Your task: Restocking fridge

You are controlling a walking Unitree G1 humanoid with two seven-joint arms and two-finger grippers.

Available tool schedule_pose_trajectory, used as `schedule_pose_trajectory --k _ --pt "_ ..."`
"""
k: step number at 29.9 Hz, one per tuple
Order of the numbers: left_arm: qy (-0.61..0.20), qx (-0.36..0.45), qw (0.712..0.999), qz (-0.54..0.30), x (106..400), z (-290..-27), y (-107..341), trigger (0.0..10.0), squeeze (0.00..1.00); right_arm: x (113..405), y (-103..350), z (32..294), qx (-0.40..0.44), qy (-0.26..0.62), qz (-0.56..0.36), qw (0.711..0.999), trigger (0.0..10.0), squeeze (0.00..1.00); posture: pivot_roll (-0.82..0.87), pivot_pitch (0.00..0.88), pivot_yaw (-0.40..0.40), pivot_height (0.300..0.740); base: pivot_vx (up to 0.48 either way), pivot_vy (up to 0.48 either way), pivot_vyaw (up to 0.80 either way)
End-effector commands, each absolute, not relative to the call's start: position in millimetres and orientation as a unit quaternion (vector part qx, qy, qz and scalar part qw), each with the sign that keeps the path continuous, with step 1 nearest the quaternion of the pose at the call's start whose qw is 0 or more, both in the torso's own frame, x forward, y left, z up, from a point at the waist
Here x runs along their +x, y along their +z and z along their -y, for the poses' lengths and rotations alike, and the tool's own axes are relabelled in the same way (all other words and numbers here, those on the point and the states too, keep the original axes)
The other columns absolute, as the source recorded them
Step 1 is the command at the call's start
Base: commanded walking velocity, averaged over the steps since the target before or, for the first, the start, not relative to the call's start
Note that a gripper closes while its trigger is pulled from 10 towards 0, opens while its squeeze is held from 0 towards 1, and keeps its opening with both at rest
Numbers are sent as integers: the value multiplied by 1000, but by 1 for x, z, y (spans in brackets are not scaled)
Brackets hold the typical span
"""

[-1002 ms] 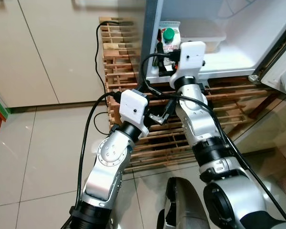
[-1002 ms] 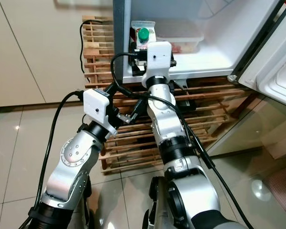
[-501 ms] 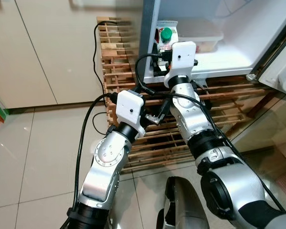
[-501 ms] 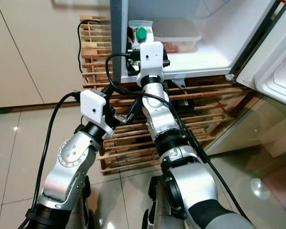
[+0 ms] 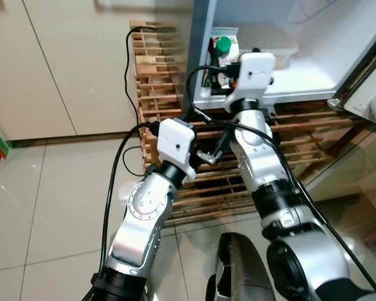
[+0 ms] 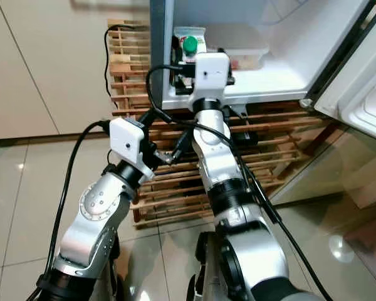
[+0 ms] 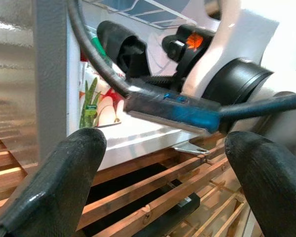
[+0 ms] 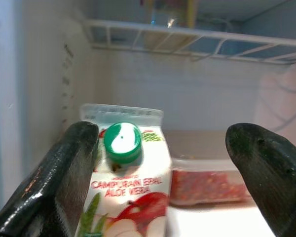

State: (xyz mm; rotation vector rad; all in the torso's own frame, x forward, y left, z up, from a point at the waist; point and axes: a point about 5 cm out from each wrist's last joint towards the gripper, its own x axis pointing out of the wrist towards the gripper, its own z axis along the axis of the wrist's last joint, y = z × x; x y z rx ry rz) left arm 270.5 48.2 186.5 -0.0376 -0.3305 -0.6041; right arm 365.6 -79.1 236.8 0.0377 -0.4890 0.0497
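Observation:
A white juice carton (image 5: 221, 51) with a green cap (image 8: 122, 142) and red fruit print stands upright at the left front of the fridge shelf (image 5: 301, 78). My right arm reaches up to that shelf. In the right wrist view my right gripper (image 8: 163, 136) is open just short of the carton, which sits close to one finger (image 8: 64, 182) and apart from the other. My left gripper (image 7: 160, 143) is open and holds nothing, lower down in front of the wooden rack (image 5: 156, 81), behind the right arm's cables.
A clear lidded tub (image 5: 279, 50) of red food sits on the shelf right of the carton. A wire shelf (image 8: 187, 34) runs above. The open fridge door (image 5: 373, 88) is at the right, pale cupboards (image 5: 81, 63) at the left, glossy tile floor below.
The head view swayed slightly and came back. My right wrist shifted a little toward the carton and back. Both grippers stay open.

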Motion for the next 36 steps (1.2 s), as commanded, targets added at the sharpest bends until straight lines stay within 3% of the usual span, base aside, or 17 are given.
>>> schedule_pose_trajectory --k 1,12,24,36 --pt "-308 -18 937 165 269 -42 188 10000 0 359 239 92 14 5 246 969 10000 0 95 111 -136 582 0 0 0" --pt "-305 -12 936 173 270 -43 187 10000 0 372 214 103 -14 -9 179 984 10000 0 95 96 -132 582 0 0 0" --pt "-307 -13 936 171 269 -43 188 10000 0 390 222 75 -23 25 166 986 10000 0 106 115 -131 582 0 0 0" --pt "-303 -15 938 170 270 -43 187 10000 0 391 226 79 -26 25 189 981 10000 0 100 116 -145 582 0 0 0"
